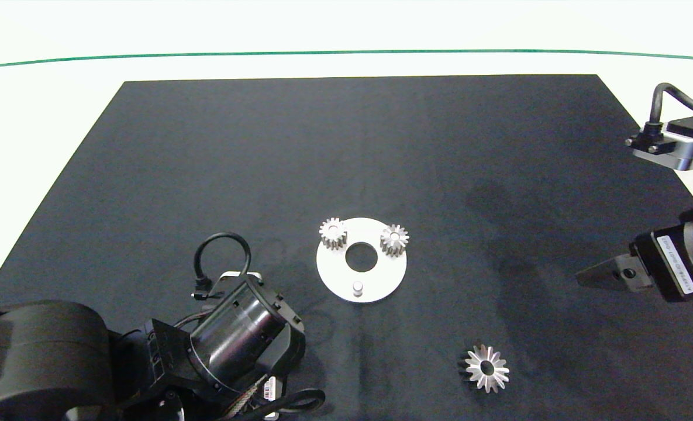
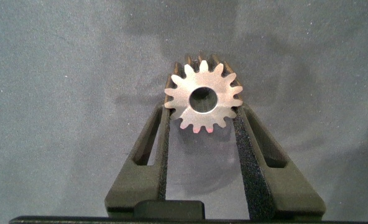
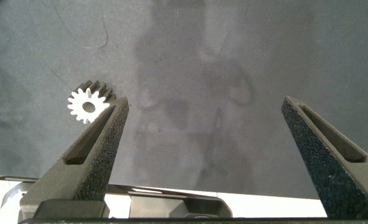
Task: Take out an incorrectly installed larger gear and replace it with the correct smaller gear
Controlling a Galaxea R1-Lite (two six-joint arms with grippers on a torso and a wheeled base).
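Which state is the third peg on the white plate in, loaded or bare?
Bare. The peg on the white plate carries no gear; the other two gears sit mounted.

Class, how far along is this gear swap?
Done: the spiky star-toothed silver larger gear lies off on the black mat, and one peg of the white round plate stands bare. In hand: the left tool grips the blunt-toothed silver smaller gear. Left: seating it there. The right tool hangs open.

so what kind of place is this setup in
Probably a robot test bench: a black mat on a white table, a white gear plate, loose metal gears, and no workshop clutter.
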